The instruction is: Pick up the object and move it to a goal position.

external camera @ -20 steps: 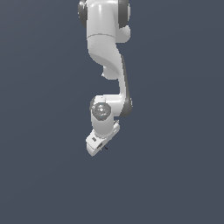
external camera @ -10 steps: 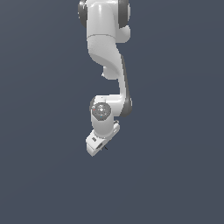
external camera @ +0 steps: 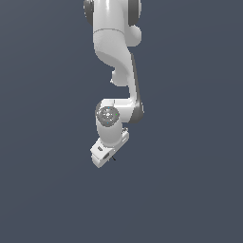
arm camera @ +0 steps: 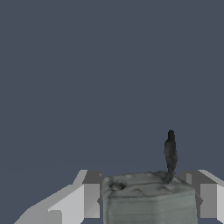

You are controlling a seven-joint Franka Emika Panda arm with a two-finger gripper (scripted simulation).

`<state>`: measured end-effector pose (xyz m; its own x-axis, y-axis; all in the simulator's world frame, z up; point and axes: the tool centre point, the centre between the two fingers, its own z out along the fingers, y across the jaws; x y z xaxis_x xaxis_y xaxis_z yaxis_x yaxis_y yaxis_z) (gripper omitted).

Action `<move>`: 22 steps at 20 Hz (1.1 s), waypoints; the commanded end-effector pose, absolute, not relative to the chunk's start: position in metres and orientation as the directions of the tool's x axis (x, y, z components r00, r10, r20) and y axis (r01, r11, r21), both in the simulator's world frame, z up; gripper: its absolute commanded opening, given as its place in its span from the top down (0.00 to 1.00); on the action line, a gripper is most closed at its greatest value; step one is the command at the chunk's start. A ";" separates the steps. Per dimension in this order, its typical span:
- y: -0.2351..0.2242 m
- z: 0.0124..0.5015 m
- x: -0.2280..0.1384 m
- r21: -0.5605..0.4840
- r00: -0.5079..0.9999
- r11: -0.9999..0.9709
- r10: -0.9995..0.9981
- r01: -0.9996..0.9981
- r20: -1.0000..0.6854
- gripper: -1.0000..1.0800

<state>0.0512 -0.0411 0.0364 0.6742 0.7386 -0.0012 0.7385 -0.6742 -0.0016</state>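
Background: an even dark slate-blue field fills both views; no table edge, wall or container shows in either.

Arm [external camera: 114, 57]: white, jointed, coming down from the top edge of the exterior view near its middle. It bends at a grey-capped joint and ends in a boxy white hand that tilts toward the exterior view's lower left.

Room around the arm: plain background lies on every side of the hand in the exterior view, wide toward both the exterior view's left and right and below.

Gripper [arm camera: 148, 199]: in the wrist view the two grey fingers [arm camera: 87, 197] stand on either side of the block, each set right against a side face, so the claw is closed down to the block's width and has hold of it. In the exterior view the fingertips are too small to make out.

Object [arm camera: 148, 197]: a grey-green mottled boxy block, sitting between the fingers at the lower edge of the wrist view; its lower part is cut off by the frame. Its broader span runs from finger to finger.

Stub [arm camera: 170, 151]: thin, black, rising from one corner of the block's far face and pointing straight away from the fingers, out into open background. In the exterior view only a tiny dark speck [external camera: 113, 157] shows at the hand's lower end.
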 end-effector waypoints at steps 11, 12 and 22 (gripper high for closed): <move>-0.061 0.155 0.059 0.000 0.674 -0.674 0.739 0.739 0.000 1.00; -0.063 0.167 0.060 0.000 0.674 -0.674 0.739 0.739 0.000 1.00; -0.083 0.281 0.069 -0.001 0.673 -0.673 0.739 0.739 0.001 1.00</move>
